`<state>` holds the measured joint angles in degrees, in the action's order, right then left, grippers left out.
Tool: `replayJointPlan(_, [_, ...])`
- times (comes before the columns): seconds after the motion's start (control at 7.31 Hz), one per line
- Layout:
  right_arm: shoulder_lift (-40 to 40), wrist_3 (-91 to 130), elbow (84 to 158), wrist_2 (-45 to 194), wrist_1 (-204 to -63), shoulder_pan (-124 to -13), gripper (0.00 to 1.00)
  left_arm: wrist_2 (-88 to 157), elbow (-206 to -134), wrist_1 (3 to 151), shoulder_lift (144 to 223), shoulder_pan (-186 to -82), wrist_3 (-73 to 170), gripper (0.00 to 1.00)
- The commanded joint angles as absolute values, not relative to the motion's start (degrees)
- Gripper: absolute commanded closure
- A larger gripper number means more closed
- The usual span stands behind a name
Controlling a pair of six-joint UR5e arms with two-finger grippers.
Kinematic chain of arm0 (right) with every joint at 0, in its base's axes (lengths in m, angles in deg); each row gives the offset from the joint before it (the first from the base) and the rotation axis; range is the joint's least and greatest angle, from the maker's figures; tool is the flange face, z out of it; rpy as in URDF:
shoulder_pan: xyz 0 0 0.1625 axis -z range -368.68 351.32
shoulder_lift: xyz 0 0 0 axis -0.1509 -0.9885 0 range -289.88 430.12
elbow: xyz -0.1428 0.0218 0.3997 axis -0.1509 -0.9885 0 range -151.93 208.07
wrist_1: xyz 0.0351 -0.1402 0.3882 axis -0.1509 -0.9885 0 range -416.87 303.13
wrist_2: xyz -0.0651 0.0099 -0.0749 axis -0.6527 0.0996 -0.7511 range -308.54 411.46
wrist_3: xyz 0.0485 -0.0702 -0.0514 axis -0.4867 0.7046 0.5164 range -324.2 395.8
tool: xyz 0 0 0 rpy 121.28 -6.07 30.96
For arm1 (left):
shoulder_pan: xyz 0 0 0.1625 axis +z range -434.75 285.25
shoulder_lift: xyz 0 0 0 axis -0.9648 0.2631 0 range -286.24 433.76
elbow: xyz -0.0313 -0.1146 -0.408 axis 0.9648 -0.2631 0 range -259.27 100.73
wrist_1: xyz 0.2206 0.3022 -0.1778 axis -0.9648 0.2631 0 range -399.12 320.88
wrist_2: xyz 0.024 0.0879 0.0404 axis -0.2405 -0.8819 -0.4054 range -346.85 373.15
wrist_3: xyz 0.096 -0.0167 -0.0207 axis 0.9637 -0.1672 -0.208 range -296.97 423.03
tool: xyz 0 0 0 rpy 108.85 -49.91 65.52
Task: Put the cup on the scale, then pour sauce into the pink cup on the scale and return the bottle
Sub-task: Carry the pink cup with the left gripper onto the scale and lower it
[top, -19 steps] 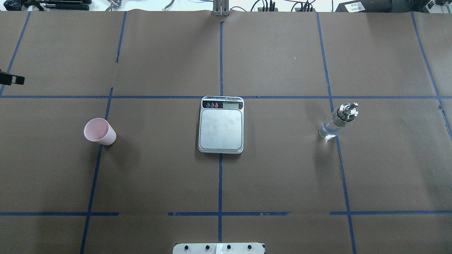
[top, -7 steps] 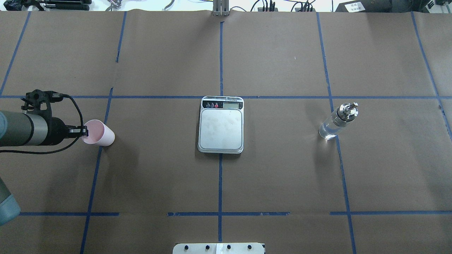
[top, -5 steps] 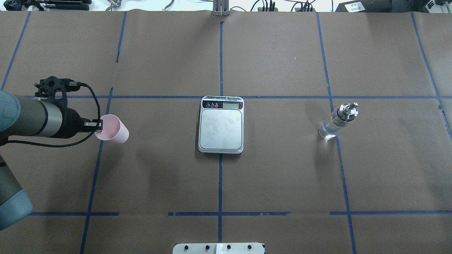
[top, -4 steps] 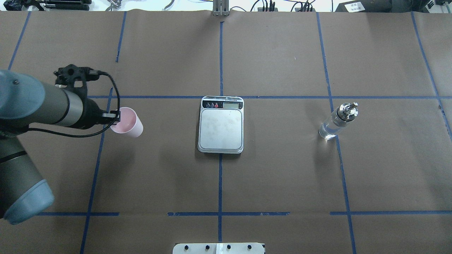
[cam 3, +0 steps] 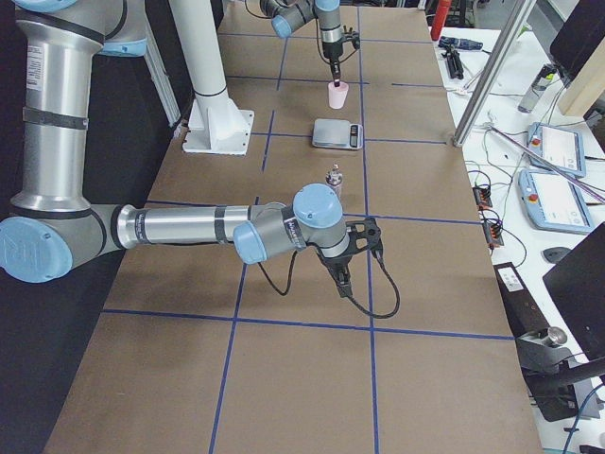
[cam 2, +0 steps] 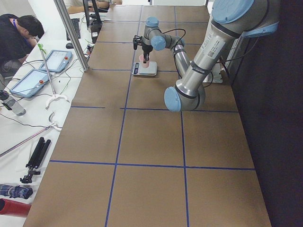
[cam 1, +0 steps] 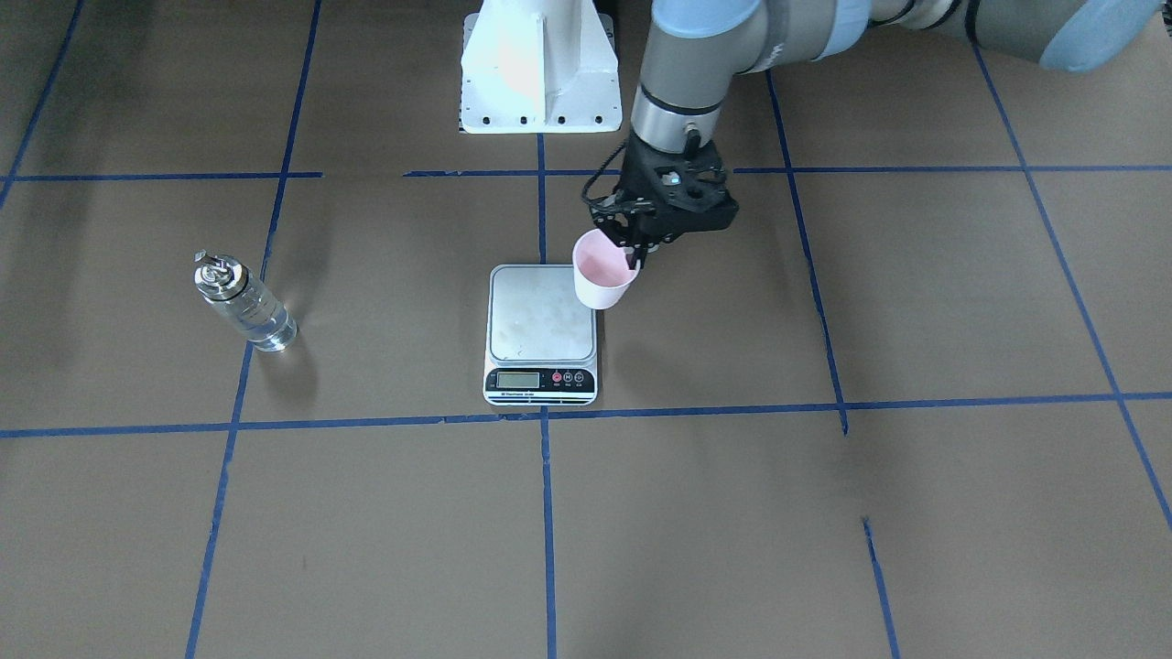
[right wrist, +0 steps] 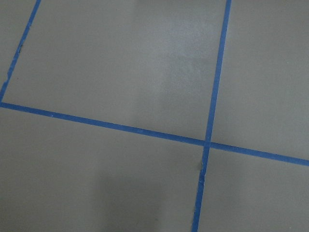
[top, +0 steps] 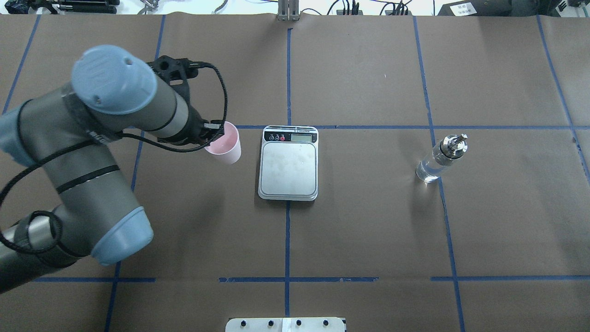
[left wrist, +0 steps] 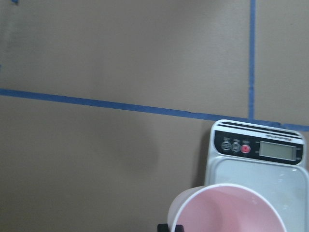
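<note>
My left gripper [top: 215, 134] is shut on the left rim of the pale pink cup [top: 225, 144], one finger inside and one outside. The cup [cam 1: 602, 275] hangs upright just off the left edge of the silver scale [top: 288, 164], whose platform is bare. In the left wrist view the cup [left wrist: 227, 212] fills the bottom, with the scale [left wrist: 260, 154] behind it. The glass bottle [top: 440, 159] with its silver pourer stands to the right, holding a little clear sauce. My right gripper [cam 3: 341, 276] shows only in the exterior right view, low over the table near the bottle [cam 3: 334, 178]; I cannot tell whether it is open or shut.
Brown paper with blue tape lines covers the table. The white robot base [cam 1: 540, 64] sits at the near edge. A person [cam 2: 14, 38] and tablets [cam 2: 57, 59] are beyond the far edge, with a metal post [cam 2: 71, 33] there.
My left arm came in from the left, took the cup by its rim and carried it right and a little away, up to the scale. Scale and bottle have not moved.
</note>
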<state>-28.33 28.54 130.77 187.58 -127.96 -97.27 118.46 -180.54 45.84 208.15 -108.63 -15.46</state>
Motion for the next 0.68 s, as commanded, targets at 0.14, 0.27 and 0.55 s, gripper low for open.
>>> replayJointPlan(0.14, [-28.58,28.51,130.72,188.04,-127.98,-97.27,0.00,115.90,-169.46,52.19,214.30,-105.51,-20.12,1.00])
replayJointPlan(0.27, [-28.58,28.51,130.72,188.04,-127.98,-97.27,0.00,115.81,-169.54,52.20,214.21,-105.51,-19.94,1.00])
replayJointPlan(0.55, [-28.58,28.51,130.72,188.04,-127.98,-97.27,0.00,115.63,-169.98,52.20,213.25,-105.60,-19.86,1.00])
